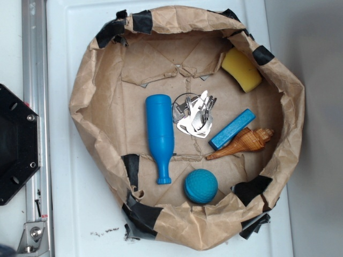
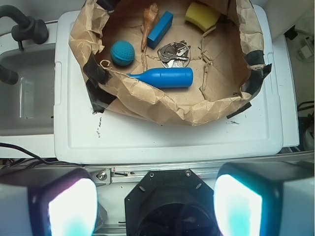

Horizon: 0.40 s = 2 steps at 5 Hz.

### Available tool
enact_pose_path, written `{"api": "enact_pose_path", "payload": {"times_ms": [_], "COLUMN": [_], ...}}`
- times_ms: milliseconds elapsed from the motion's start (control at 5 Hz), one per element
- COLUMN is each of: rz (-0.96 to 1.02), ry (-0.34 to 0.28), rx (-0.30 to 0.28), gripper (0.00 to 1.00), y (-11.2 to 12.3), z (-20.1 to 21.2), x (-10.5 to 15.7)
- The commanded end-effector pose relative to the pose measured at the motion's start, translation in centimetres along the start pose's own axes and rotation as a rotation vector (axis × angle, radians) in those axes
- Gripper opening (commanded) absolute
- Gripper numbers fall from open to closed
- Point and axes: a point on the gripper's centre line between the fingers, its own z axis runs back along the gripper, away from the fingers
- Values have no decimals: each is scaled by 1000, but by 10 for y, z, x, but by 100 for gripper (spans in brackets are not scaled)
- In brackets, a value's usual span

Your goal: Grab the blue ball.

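The blue ball (image 1: pixel 201 186) is a small teal dimpled sphere lying in the front part of a brown paper nest (image 1: pixel 96 85). It also shows in the wrist view (image 2: pixel 122 53), at the nest's left side. My gripper (image 2: pixel 155 206) is open and empty, its two fingers (image 2: pixel 71 206) wide apart at the bottom of the wrist view. It hangs above the robot base, well clear of the nest and far from the ball. The gripper is out of the exterior view.
In the nest lie a blue bowling-pin bottle (image 1: pixel 159 135), a bunch of keys (image 1: pixel 195 115), a flat blue block (image 1: pixel 232 129), a brown seashell (image 1: pixel 241 143) and a yellow sponge (image 1: pixel 241 69). The nest sits on a white lid (image 2: pixel 172 137). A black base plate (image 1: pixel 13 144) is at left.
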Motion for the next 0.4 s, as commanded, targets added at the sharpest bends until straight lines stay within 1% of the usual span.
{"api": "enact_pose_path", "payload": {"times_ms": [0,200], "rz": [0,145], "ry": [0,139], "rx": [0,-62], "gripper": [100,100], "y": [0,24], "z": [0,-38], "x": [0,45]}}
